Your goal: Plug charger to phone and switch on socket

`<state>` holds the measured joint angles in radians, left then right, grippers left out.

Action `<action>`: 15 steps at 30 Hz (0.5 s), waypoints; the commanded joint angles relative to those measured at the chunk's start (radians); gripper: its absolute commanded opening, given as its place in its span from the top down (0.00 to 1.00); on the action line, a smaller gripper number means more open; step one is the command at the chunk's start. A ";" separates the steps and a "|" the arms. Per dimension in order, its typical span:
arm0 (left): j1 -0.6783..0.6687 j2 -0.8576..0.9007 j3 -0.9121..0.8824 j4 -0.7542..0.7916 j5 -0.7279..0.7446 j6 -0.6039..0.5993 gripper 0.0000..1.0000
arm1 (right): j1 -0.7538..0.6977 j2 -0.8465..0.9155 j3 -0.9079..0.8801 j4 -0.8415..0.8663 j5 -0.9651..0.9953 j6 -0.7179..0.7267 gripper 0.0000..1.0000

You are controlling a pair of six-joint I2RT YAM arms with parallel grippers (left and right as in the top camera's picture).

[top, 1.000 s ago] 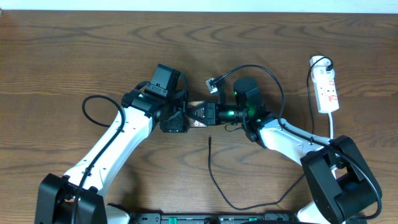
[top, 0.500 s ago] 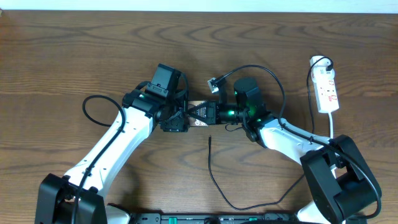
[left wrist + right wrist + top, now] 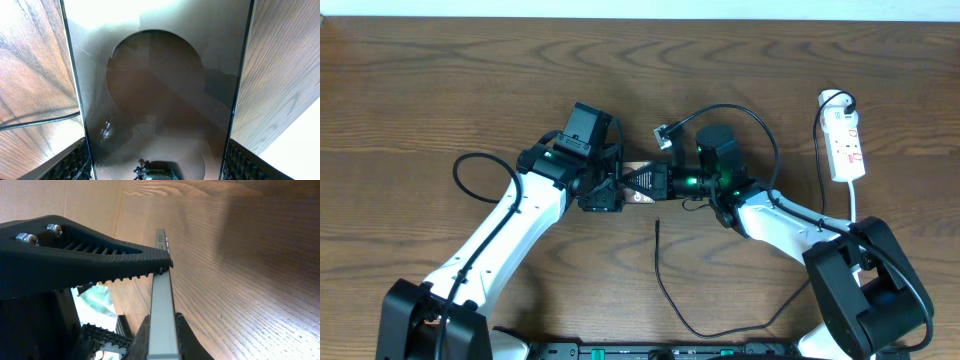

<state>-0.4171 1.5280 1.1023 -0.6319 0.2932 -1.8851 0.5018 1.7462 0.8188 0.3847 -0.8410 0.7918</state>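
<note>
The phone (image 3: pixel 640 196) is held off the wood table between both arms at the centre. My left gripper (image 3: pixel 620 186) is shut across the phone's width. In the left wrist view the glossy dark phone (image 3: pixel 160 90) fills the frame between the ribbed pads (image 3: pixel 75 162). My right gripper (image 3: pixel 646 182) is shut on the phone's thin edge (image 3: pixel 162 295), with a finger on each side. The charger's slim tip (image 3: pixel 657 224) lies free on the table just below, and its thin black cable (image 3: pixel 666 292) trails toward the front. The white socket (image 3: pixel 846 145) lies at the far right.
The socket's white cord (image 3: pixel 856 205) runs down behind the right arm. A black arm cable loops on the left (image 3: pixel 458 178), and another arches over the right wrist (image 3: pixel 750 118). My left gripper's toothed finger (image 3: pixel 100 260) crosses the right wrist view.
</note>
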 commanded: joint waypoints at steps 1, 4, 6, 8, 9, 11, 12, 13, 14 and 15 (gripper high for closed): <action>-0.015 -0.011 0.026 -0.002 0.032 0.014 0.41 | -0.021 0.001 0.011 0.011 -0.061 -0.014 0.99; -0.013 -0.011 0.026 -0.001 0.032 0.014 0.39 | -0.045 0.001 0.011 0.000 -0.063 -0.015 0.99; -0.013 -0.011 0.026 0.007 0.032 0.014 0.39 | -0.064 0.001 0.011 -0.005 -0.063 -0.015 0.99; -0.013 -0.013 0.026 0.014 0.033 0.014 0.39 | -0.083 0.001 0.011 -0.007 -0.063 -0.018 0.99; -0.013 -0.013 0.026 0.014 0.033 0.013 0.39 | -0.092 0.001 0.011 -0.008 -0.063 -0.024 0.99; -0.005 -0.014 0.026 0.018 0.036 0.013 0.39 | -0.115 0.001 0.011 -0.020 -0.063 -0.039 0.99; -0.001 -0.014 0.026 0.018 0.036 0.014 0.39 | -0.121 0.001 0.011 -0.025 -0.063 -0.039 0.99; 0.003 -0.014 0.026 0.021 0.036 0.014 0.39 | -0.127 0.001 0.011 -0.033 -0.063 -0.045 0.99; 0.009 -0.014 0.026 0.021 0.036 0.014 0.39 | -0.133 0.001 0.011 -0.042 -0.063 -0.050 0.99; 0.014 -0.014 0.026 0.021 0.036 0.014 0.39 | -0.137 0.001 0.011 -0.048 -0.063 -0.057 0.99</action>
<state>-0.4225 1.5280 1.1076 -0.5915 0.3504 -1.8889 0.4194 1.7466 0.8188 0.3565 -0.9508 0.7513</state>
